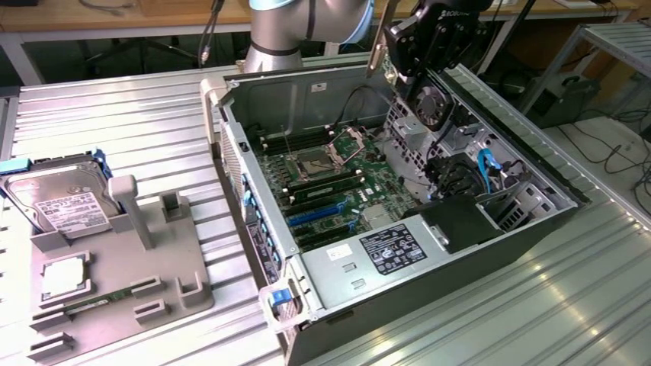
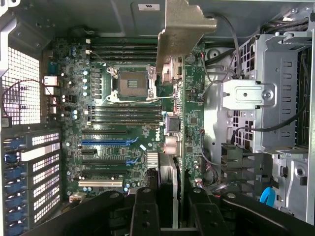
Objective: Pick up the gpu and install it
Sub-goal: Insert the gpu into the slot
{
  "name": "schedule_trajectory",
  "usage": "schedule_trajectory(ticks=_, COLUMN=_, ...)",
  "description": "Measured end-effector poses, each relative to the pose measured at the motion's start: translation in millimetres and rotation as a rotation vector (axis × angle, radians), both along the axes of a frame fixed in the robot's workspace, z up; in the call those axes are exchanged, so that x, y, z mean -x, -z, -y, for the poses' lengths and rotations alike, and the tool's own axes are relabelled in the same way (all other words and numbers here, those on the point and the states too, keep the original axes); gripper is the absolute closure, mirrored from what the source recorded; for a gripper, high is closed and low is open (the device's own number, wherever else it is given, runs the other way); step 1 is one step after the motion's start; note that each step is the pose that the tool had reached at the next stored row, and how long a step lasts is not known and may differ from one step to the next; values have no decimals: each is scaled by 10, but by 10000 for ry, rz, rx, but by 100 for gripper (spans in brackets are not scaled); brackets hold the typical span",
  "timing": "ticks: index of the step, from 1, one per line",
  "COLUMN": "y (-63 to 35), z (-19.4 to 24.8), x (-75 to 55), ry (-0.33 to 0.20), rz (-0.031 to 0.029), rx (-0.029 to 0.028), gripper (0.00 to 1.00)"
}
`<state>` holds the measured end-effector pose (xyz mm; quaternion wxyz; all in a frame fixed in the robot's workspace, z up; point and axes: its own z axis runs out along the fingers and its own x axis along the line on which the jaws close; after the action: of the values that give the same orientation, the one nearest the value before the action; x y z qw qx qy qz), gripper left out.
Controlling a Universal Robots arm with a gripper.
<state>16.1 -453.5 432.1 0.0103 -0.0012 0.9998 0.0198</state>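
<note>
Dark gpu (image 1: 432, 105), silvery bracket (image 2: 184, 29); green motherboard (image 2: 118, 129) with blue slots (image 2: 106, 141); black gripper (image 2: 172, 211)

On the table (image 1: 122, 114): one open computer case (image 1: 508, 252), one grey holder (image 1: 173, 274). Inside the case: one motherboard (image 1: 336, 191), one processor socket (image 2: 130, 81). On the holder: one hard drive (image 1: 61, 202), one processor chip (image 1: 63, 276), one memory stick (image 1: 97, 299). One gpu (image 2: 189, 98), in one gripper (image 2: 172, 216).

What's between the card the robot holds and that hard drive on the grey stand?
Between gpu and hard drive, exterior view: motherboard, case wall, ribbed table.
</note>
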Motion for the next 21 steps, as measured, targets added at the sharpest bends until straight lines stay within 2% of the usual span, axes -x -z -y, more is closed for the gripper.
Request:
schedule_trajectory(ticks=5, y=0, z=0, x=0, ry=-60, rz=0, rx=0, gripper=72)
schedule_trajectory(ticks=21, y=0, z=0, x=5, ry=-1020, rz=0, rx=1, gripper=72)
